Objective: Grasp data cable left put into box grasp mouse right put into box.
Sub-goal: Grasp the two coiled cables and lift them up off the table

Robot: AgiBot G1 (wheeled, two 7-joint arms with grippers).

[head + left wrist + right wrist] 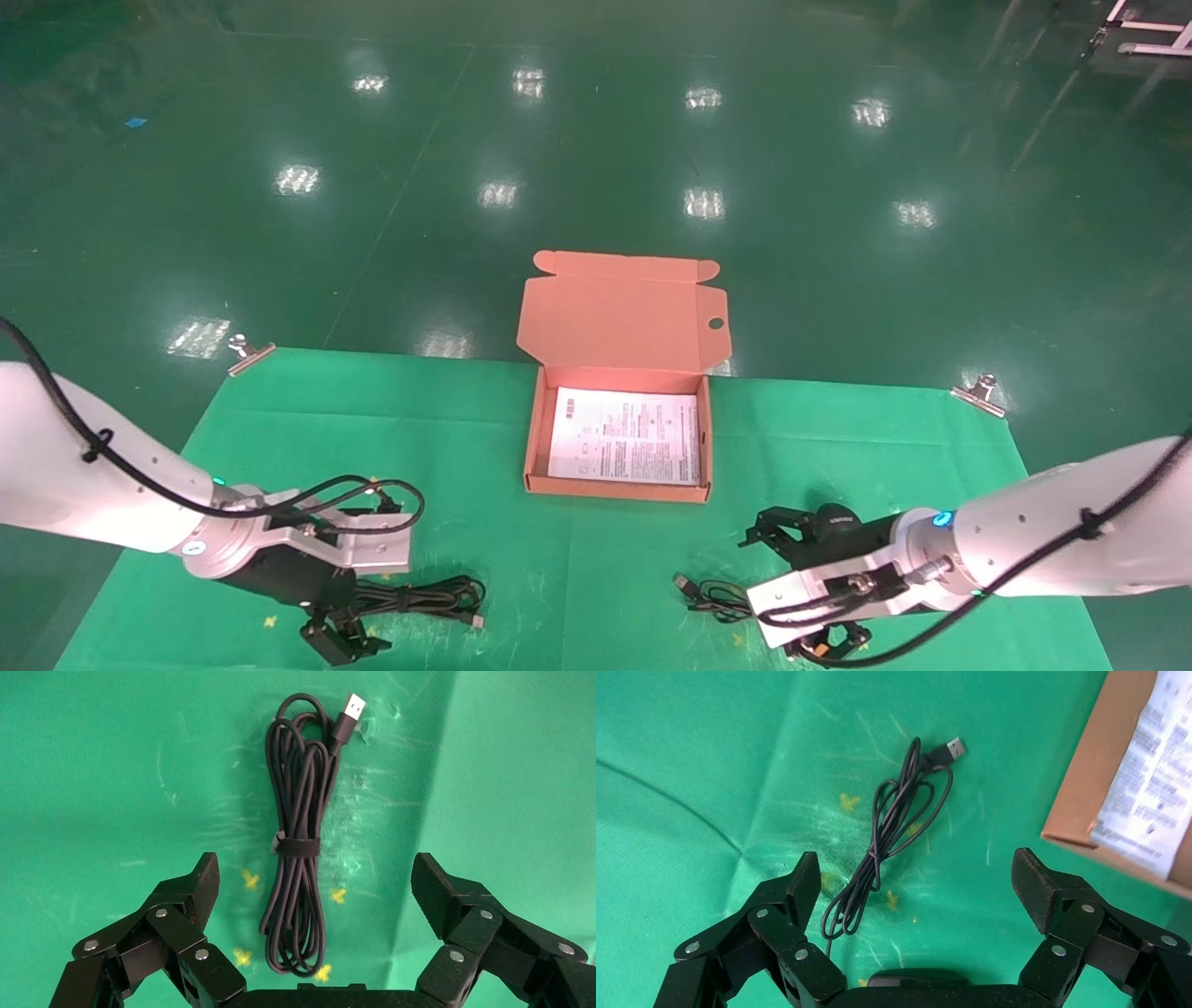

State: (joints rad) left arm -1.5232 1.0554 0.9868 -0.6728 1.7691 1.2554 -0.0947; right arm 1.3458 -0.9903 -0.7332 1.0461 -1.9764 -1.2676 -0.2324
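The data cable [295, 846] is a black strapped bundle with a silvery USB plug, lying flat on the green cloth; it also shows in the head view [424, 595]. My left gripper [314, 867] is open and straddles the bundle's near loop well above the cloth, low on the left in the head view [346, 610]. My right gripper [914, 860] is open over the cloth on the right [790, 585]. The mouse's thin cord [888, 836] lies ahead of it. The mouse shows only as a dark rounded edge [909, 978] under the palm. The salmon-orange box [531, 438] stands open in the middle.
A white printed sheet [624, 436] lines the box; the lid [619, 321] stands up behind it. The box's corner shows in the right wrist view [1081, 776]. Metal clips [250, 352] [978, 390] hold the green cloth at the table's far corners. Yellow marks dot the cloth.
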